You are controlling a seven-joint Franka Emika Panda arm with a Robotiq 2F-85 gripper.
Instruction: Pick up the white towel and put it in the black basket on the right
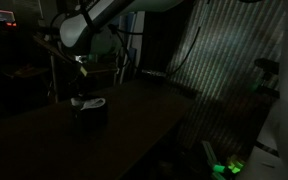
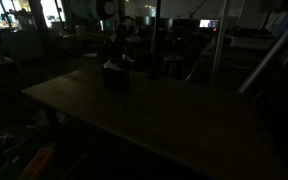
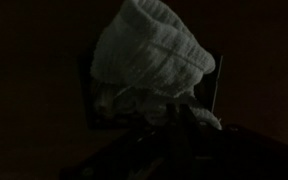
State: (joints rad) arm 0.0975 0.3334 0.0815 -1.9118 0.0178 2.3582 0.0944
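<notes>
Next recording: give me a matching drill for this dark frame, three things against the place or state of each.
Things:
1. white towel
2. black basket
3. gripper

Places or states:
A. stands on the table
B. shut, up above the basket
C. bunched at the basket's top

Pairs: 1-C, 2-A, 3-B
</notes>
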